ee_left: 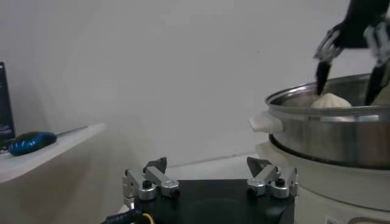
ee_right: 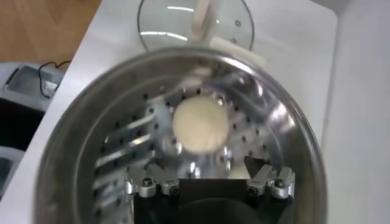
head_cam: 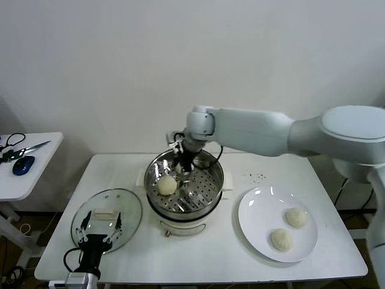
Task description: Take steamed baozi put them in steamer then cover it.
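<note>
The right hand [head_cam: 186, 170] hangs with fingers spread apart inside the steamer [head_cam: 207, 201], grasping nothing; one baozi [head_cam: 167, 185] lies on the perforated floor, and what may be a second sits under the hand. Two more baozi [head_cam: 296, 217] rest on the white plate [head_cam: 258, 211] to the right. The left hand [head_cam: 99, 232], also spread and empty, hovers at the counter's [head_cam: 222, 256] near edge over the glass cover [head_cam: 129, 208], which lies flat beside the steamer.

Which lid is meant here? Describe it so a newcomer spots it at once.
Start at the shiny round steel steamer basket mid-table. On the robot's left of it lies the round clear glass lid, flat on the white table. Unlike the opaque white plate, it is see-through with a cream handle.
</note>
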Tool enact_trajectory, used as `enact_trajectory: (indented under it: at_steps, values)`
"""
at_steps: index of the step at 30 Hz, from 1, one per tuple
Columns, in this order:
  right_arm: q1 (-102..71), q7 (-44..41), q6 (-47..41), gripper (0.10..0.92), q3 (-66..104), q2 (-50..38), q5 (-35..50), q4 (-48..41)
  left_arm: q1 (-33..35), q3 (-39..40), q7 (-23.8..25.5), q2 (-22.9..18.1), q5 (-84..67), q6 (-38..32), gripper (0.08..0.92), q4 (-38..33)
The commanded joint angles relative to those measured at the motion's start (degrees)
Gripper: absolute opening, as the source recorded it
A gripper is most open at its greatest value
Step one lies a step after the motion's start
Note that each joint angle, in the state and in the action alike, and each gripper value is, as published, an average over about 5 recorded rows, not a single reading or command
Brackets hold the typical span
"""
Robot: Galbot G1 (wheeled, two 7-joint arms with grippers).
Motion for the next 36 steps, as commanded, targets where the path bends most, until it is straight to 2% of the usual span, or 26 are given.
enact_trajectory:
  at_steps: [1, 8, 16, 25, 36]
  values:
    - [7.3, -2.5, 1.2, 0.823, -0.1, -18.5, -1.6, 12.6, 0.4, -0.3, -0.2, -0.4, -3.6, 1.7, 0.823, -1.8]
    - [5.8, -3.9, 2.4, 0.823, -1.2, -36.3, -9.3, 22.7, 0.4, -0.8, -0.5, -0.2, -3.8, 1.9, 0.823, -1.9]
    - [-7.7, -4.2, 3.6, 0.823, 0.8, -46.3, -21.7, 25.2, 0.4, -0.8, -0.7, -0.2, -2.9, 1.9, 0.823, -1.2]
    - [-27.2, -3.4, 4.0, 0.823, 11.8, -48.3, -29.7, 22.4, 0.6, -1.1, -0.8, -0.4, -2.0, 2.1, 0.823, -1.0]
    - [-32.7, -3.3, 4.3, 0.823, 14.5, -44.0, -31.5, 18.0, 0.6, -1.4, -0.9, -0.7, -1.3, 1.9, 0.823, 0.2]
